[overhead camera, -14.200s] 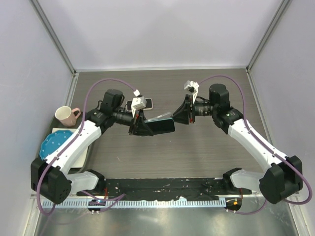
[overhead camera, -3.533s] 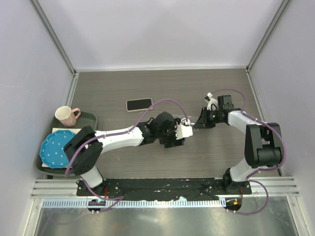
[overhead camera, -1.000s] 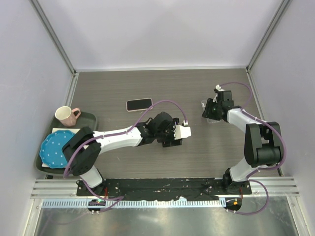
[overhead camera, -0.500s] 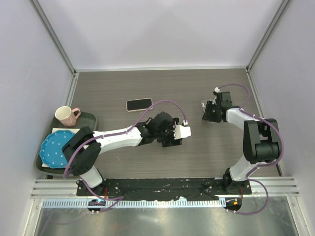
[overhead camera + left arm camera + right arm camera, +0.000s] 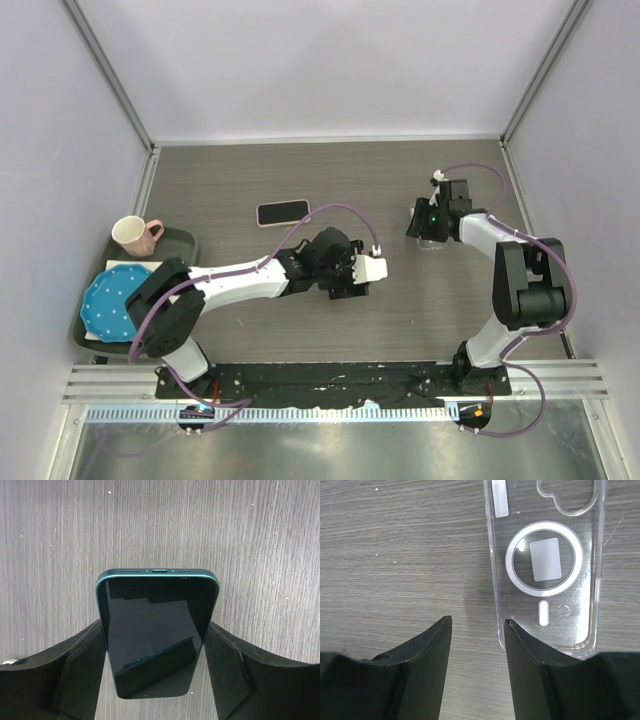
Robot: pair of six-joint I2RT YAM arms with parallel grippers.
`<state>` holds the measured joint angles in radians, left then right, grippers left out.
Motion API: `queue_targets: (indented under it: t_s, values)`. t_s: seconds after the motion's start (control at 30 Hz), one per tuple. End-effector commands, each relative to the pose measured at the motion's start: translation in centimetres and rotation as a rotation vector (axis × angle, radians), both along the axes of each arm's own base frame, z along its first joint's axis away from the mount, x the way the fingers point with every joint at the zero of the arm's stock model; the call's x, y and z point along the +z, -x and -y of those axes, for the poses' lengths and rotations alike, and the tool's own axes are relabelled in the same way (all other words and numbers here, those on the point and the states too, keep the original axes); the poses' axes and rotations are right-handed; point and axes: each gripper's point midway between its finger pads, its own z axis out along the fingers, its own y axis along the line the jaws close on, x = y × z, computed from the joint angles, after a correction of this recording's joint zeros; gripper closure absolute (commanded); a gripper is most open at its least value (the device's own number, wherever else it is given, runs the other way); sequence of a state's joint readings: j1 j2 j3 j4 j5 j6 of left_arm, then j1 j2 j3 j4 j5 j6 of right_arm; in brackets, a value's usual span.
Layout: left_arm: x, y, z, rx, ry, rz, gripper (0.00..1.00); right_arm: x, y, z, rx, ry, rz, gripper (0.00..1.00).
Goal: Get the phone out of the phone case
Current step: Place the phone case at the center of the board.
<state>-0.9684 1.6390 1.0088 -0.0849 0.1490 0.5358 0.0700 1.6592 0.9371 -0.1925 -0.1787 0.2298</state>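
The phone (image 5: 157, 630), dark green with a black screen, sits tilted between the fingers of my left gripper (image 5: 156, 630), which is shut on its two long edges just above the table. In the top view the left gripper (image 5: 347, 283) covers the phone at mid-table. The phone case (image 5: 545, 565), clear with a white ring, lies empty and flat on the table. My right gripper (image 5: 478, 622) is open beside it, nothing between its fingers. Its right finger (image 5: 530, 660) overlaps the case's near corner. From above, the right gripper (image 5: 424, 224) is at the right.
A second phone in a pink case (image 5: 283, 212) lies on the table behind the left arm. At the left edge a dark tray (image 5: 180, 243) carries a pink cup (image 5: 133, 235) and a blue dotted plate (image 5: 112, 300). Grey walls enclose the table.
My right gripper's jaws have parted a little and its wrist has moved far down and across. The left arm and the phone have moved down and across.
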Motion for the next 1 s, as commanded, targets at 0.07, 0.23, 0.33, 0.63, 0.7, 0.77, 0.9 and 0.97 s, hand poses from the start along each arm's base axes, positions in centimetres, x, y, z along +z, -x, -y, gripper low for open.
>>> queue_targets:
  t_s: [0.07, 0.23, 0.33, 0.63, 0.7, 0.77, 0.9, 0.97]
  values:
    - [3.7, -0.7, -0.3, -0.043, 0.026, 0.118, 1.00, 8.2, -1.9, -0.5, 0.090, -0.004, 0.178, 0.46]
    - [4.2, -0.4, -1.1, -0.077, -0.002, 0.151, 1.00, 10.6, 1.5, -4.4, 0.334, -0.168, 0.113, 0.47]
    - [3.5, 0.1, -1.7, -0.126, -0.038, 0.171, 1.00, 10.5, 2.8, -5.7, 0.390, -0.248, 0.077, 0.47]
    - [1.3, -0.5, -5.3, -0.275, -0.325, 0.290, 1.00, 9.5, 3.7, -5.3, 0.401, -0.284, 0.049, 0.48]
    - [2.5, -1.9, -5.6, -0.236, -0.376, 0.329, 1.00, 9.3, 3.9, -5.1, 0.395, -0.278, 0.040, 0.48]
    - [3.3, -2.8, -6.1, -0.234, -0.452, 0.348, 1.00, 8.8, 4.2, -4.8, 0.385, -0.276, 0.031, 0.48]
    - [6.3, -4.6, -7.9, -0.196, -0.539, 0.356, 1.00, 8.3, 4.2, -3.6, 0.353, -0.273, 0.052, 0.47]
    - [8.0, -4.7, -8.5, -0.214, -0.544, 0.339, 1.00, 8.5, 3.8, -2.8, 0.324, -0.275, 0.068, 0.47]
